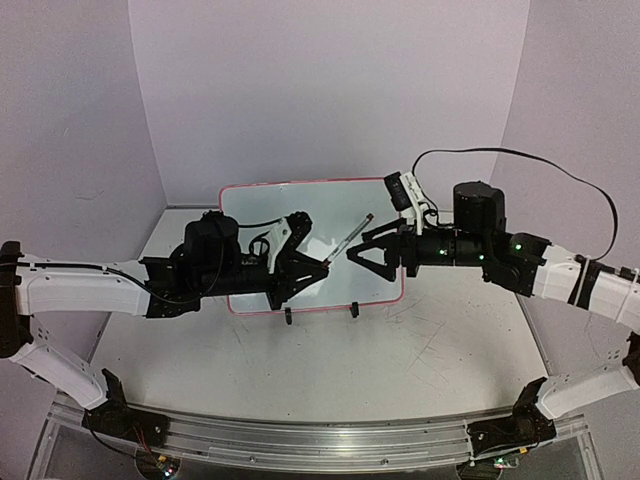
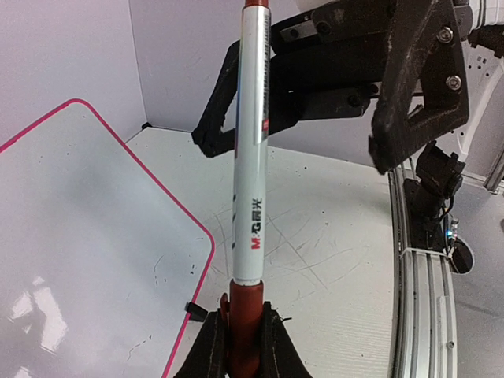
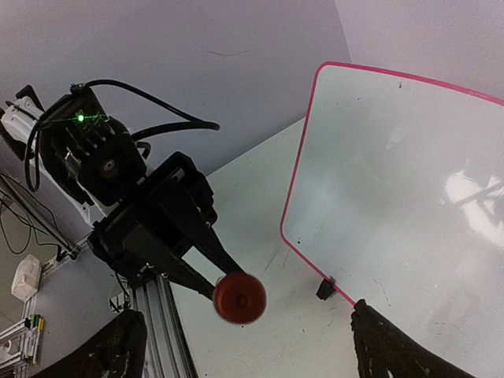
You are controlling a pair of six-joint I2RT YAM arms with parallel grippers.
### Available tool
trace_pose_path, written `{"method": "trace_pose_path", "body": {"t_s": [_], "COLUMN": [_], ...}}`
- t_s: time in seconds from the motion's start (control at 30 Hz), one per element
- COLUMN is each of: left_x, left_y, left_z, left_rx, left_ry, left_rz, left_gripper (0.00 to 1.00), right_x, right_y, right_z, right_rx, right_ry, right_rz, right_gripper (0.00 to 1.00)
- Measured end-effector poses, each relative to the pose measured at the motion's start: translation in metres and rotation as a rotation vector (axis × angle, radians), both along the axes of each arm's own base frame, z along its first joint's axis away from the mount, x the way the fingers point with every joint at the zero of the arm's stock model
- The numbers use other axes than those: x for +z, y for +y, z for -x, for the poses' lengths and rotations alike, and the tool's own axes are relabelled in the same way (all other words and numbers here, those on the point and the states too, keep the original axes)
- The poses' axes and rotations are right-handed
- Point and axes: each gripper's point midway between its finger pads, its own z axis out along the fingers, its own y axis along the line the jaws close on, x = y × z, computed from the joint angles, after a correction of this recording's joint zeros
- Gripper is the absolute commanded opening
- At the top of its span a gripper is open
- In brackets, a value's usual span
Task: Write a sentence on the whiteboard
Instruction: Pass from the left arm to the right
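Observation:
The whiteboard (image 1: 300, 205) with its pink frame lies at the table's middle back, and also shows in the left wrist view (image 2: 79, 236) and the right wrist view (image 3: 409, 197). Its surface is blank apart from a few specks; no sentence shows. My left gripper (image 1: 322, 267) (image 2: 242, 327) is shut on the red end of a white marker (image 1: 350, 238) (image 2: 252, 157), held above the board's right half. My right gripper (image 1: 352, 253) (image 3: 246, 335) is open, facing the marker's other red end (image 3: 240, 298), which sits between its spread fingers without touching them.
The board's black clip feet (image 1: 288, 316) (image 3: 324, 289) stand at its near edge. The tabletop (image 1: 400, 360) is scratched grey. An aluminium rail (image 1: 300, 440) (image 2: 417, 276) runs along the near edge. Purple walls close the back and sides.

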Motion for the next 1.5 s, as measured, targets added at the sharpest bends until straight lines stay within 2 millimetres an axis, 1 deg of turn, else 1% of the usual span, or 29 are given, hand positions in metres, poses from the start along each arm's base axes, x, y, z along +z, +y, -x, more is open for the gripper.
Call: {"method": "trace_pose_path", "body": {"t_s": [0.1, 0.17, 0.3, 0.4, 0.5, 0.67, 0.77, 0.87, 1.0, 1.3, 1.43, 1.47, 1.5], "left_x": [-0.004, -0.005, -0.006, -0.004, -0.004, -0.007, -0.008, -0.008, -0.010, -0.015, -0.019, -0.018, -0.017], "left_y": [0.001, 0.001, 0.002, 0.003, 0.005, 0.007, 0.007, 0.007, 0.007, 0.009, 0.011, 0.011, 0.010], "left_z": [0.000, 0.001, 0.001, 0.002, 0.003, 0.003, 0.003, 0.003, 0.003, 0.001, 0.001, 0.001, 0.001], "left_rx": [-0.003, -0.005, -0.007, -0.008, -0.007, -0.004, -0.004, -0.004, -0.004, 0.010, 0.016, 0.015, 0.015], "left_ry": [-0.008, -0.010, -0.012, -0.022, -0.028, -0.020, -0.020, -0.018, -0.016, -0.007, 0.001, 0.001, -0.001], "left_rz": [-0.018, -0.026, -0.033, -0.036, -0.045, -0.060, -0.061, -0.064, -0.068, -0.090, -0.108, -0.108, -0.107], "left_gripper": [0.00, 0.00, 0.00, 0.00, 0.00, 0.00, 0.00, 0.00, 0.00, 0.00, 0.00, 0.00, 0.00], "right_x": [-0.013, -0.019, -0.023, -0.020, -0.015, -0.012, -0.018, -0.022, -0.020, -0.021, -0.022, -0.022, -0.023], "right_y": [0.008, 0.012, 0.019, 0.022, 0.024, 0.030, 0.037, 0.040, 0.043, 0.048, 0.048, 0.048, 0.048], "right_z": [-0.002, -0.003, -0.007, -0.004, -0.001, 0.006, 0.008, 0.009, 0.010, 0.008, 0.008, 0.008, 0.007], "right_rx": [0.022, 0.032, 0.045, 0.069, 0.093, 0.155, 0.184, 0.201, 0.216, 0.227, 0.229, 0.229, 0.229], "right_ry": [0.045, 0.073, 0.092, 0.087, 0.076, 0.080, 0.095, 0.105, 0.102, 0.102, 0.102, 0.103, 0.103], "right_rz": [0.007, 0.007, -0.010, -0.027, -0.042, -0.060, -0.058, -0.057, -0.071, -0.089, -0.090, -0.090, -0.089], "right_gripper": [0.69, 0.64, 0.59, 0.62, 0.62, 0.54, 0.50, 0.44, 0.34, 0.34, 0.26, 0.28, 0.33]}}
